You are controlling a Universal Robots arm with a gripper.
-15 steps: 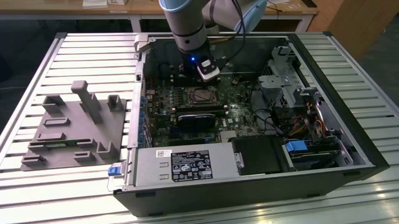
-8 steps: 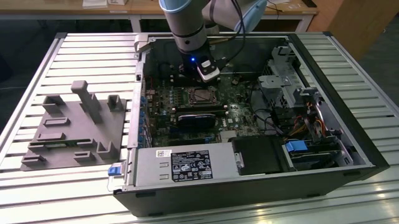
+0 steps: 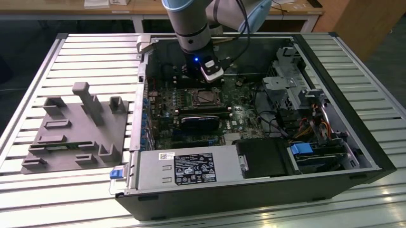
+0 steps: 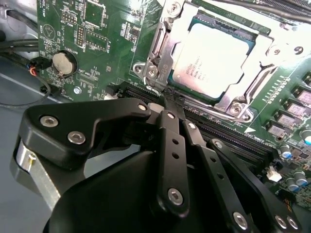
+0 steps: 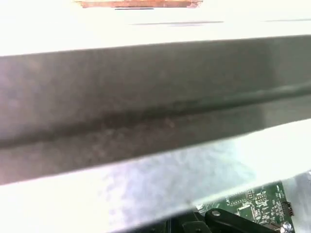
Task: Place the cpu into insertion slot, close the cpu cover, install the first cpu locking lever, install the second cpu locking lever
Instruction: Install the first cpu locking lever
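Fingertips [image 4: 167, 94] of the gripper [image 4: 167, 97], apparently pressed together, sit against the cpu locking lever [image 4: 154, 65]; press steadily beside the cpu cover [image 4: 167, 48].

One of most things, by my count.

Inside the one open computer case [image 3: 374, 161] I count one cpu [image 4: 211, 60], lying in one insertion slot [image 4: 252, 41] under one cpu cover [image 4: 163, 56], and one coin battery [image 4: 64, 63] on the one green board [image 4: 102, 34]. Beside the case, one grey fixture block [image 3: 76, 128] rests on my one slatted table [image 3: 38, 199]. I have one claw [image 4: 167, 99].
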